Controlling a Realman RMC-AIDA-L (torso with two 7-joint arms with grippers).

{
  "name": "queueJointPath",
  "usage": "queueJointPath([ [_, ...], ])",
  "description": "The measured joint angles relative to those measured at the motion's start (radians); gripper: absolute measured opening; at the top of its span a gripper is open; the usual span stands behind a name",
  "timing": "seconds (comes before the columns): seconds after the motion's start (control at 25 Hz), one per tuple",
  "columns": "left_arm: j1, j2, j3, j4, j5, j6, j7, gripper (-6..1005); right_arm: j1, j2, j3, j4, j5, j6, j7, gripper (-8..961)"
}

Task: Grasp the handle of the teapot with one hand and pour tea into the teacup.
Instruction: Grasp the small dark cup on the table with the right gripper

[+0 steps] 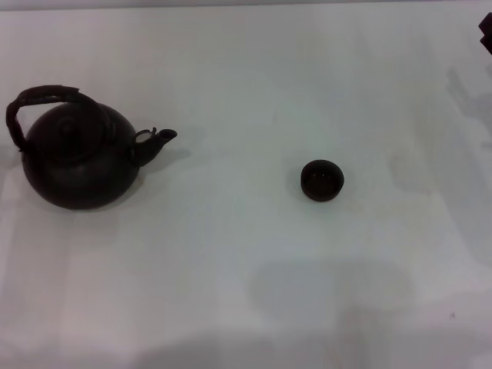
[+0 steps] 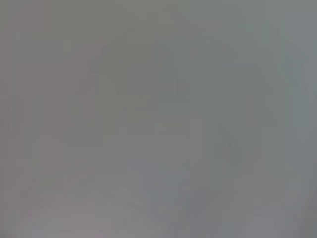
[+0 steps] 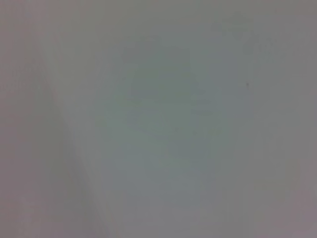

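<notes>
The teapot (image 1: 79,163) is a round matte black pot standing upright at the left of the white table (image 1: 246,292) in the head view. Its short spout (image 1: 157,140) points right, toward the teacup. The handle (image 1: 42,98) is a dark, rough hoop arching over the knobbed lid. The teacup (image 1: 322,180) is a small dark round cup standing upright right of centre, well apart from the teapot. Neither gripper shows in the head view. Both wrist views show only a plain pale surface, with no fingers and no objects.
A small dark shape (image 1: 486,32) cuts into the head view at the upper right edge; I cannot tell what it is. A faint shadow lies on the table near the front, below the teacup.
</notes>
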Motion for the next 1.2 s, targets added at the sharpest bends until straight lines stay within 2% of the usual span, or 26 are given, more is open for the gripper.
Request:
queueJointPath([
  [0.32,-0.019,-0.002,0.0,-0.007,0.001,-0.023,0.0,695,-0.001,-0.001,-0.002,-0.012,-0.024,-0.012,0.035,838],
  [0.56,-0.018,-0.002,0.001,-0.008,0.001,-0.023,0.0,694,-0.01,-0.008,-0.004,-0.093,-0.122,-0.025,0.177,837],
  [0.72,-0.013,0.0,0.0,-0.005,0.001,-0.023,0.0,694,-0.024,-0.017,-0.004,-0.218,-0.275,-0.069,0.337,836],
  [0.84,-0.01,0.001,0.001,-0.001,0.001,-0.023,0.0,693,-0.027,-0.041,-0.003,-0.328,-0.443,-0.08,0.523,835],
  [1.04,-0.006,0.003,0.001,0.0,0.0,-0.036,0.0,693,-0.019,-0.078,-0.003,-0.535,-0.739,-0.044,0.82,834],
  [1.2,-0.006,0.004,0.0,0.001,0.0,-0.052,0.0,692,-0.017,-0.089,-0.003,-0.722,-0.949,0.026,1.029,833],
])
